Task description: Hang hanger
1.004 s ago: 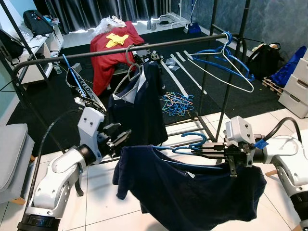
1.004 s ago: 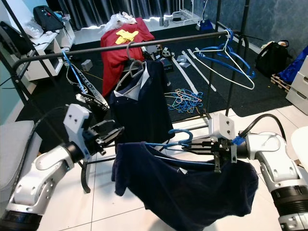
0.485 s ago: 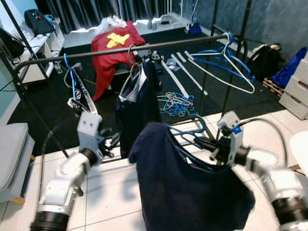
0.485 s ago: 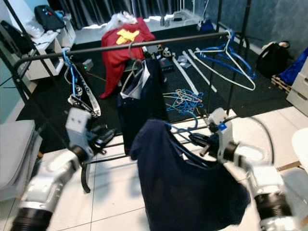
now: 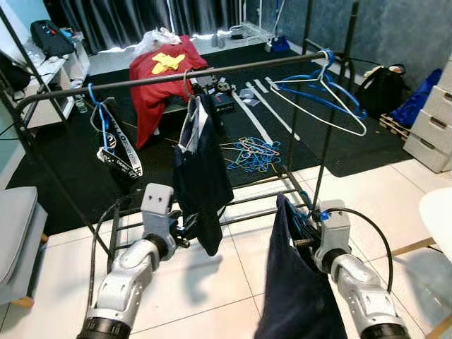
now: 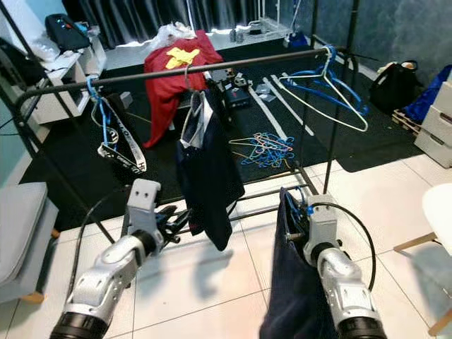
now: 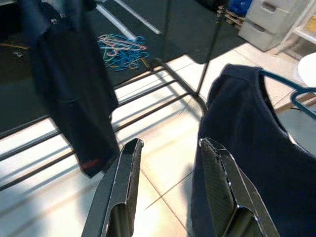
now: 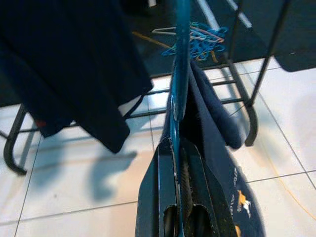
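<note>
Blue hanger (image 8: 178, 74), carrying navy shirt (image 5: 286, 296), is sitting clamped in my right end effector (image 8: 177, 163), hook pointing up toward rail (image 5: 212, 72) above and ahead; left end effector (image 7: 170, 187) is idling apart.

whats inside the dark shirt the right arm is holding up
A blue hanger runs inside the dark shirt, clamped in the right end effector. Its upper part sticks out at the collar; its arms are covered by the fabric.
</note>
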{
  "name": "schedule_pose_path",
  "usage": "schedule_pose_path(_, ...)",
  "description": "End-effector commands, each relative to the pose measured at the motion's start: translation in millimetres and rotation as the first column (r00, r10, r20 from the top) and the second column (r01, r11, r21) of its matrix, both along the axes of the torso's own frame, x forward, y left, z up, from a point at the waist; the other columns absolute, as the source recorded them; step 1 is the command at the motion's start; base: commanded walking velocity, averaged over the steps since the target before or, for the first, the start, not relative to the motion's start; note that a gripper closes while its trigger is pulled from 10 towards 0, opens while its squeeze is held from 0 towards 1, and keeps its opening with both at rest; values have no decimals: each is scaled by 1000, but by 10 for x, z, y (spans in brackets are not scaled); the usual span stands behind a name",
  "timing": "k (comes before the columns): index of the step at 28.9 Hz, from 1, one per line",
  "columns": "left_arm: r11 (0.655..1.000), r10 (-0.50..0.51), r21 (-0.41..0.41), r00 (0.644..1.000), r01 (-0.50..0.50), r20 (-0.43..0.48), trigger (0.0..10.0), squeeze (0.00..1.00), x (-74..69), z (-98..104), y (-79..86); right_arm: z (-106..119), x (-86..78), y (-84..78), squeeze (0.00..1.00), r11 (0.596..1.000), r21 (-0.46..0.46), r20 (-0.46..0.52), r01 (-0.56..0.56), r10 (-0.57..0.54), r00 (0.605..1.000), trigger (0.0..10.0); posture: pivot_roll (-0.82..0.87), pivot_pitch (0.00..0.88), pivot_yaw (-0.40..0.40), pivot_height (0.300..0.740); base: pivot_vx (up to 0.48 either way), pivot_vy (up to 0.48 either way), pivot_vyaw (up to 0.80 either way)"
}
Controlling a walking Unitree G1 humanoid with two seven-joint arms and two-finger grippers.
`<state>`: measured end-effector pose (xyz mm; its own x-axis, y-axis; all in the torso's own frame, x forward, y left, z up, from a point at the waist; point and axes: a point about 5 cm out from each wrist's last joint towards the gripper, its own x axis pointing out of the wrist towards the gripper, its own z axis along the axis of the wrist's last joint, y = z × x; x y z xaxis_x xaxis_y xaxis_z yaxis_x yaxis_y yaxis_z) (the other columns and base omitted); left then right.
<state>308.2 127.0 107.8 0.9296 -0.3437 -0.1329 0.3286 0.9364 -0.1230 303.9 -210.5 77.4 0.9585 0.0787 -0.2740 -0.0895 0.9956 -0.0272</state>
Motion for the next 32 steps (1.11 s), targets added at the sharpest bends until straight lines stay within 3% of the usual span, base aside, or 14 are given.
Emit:
schedule_pose_path(1,999,31,15,999,-30,-25,10000,0,-2,-86,25,108,10,100,0,1000,14,92,-6,4,996,10000,-101,57,100,740,0,0,0)
schedule_pose_path(8,997,63,44,998,-62,-30,10000,0,18,-119,25,150,14,225,0,999,-18,150,-44,46,988,10000,-93,50,103,740,0,0,0)
schedule_pose_path(9,996,72,53,997,-70,-31,10000,0,12,-130,41,193,21,290,0,995,-42,196,-87,93,976,10000,-87,43,106,740,0,0,0)
schedule_pose_path(12,993,99,67,995,-98,-15,10000,0,-31,-148,91,246,20,448,0,983,-57,270,-172,181,946,10000,-60,46,39,740,0,0,0)
schedule_pose_path(15,991,126,47,992,-126,2,10000,0,-68,-103,120,179,10,540,0,973,-52,248,-226,232,941,10000,-21,55,-8,740,0,0,0)
schedule_pose_path(26,987,145,67,989,-146,16,10000,0,-130,-89,155,192,40,620,0,965,-21,254,-260,257,933,10000,-32,76,-22,740,0,0,0)
schedule_pose_path(32,990,130,57,991,-131,19,10000,0,-113,-60,69,204,45,575,0,967,-26,264,-254,252,931,10000,-43,86,-7,740,0,-416,0)
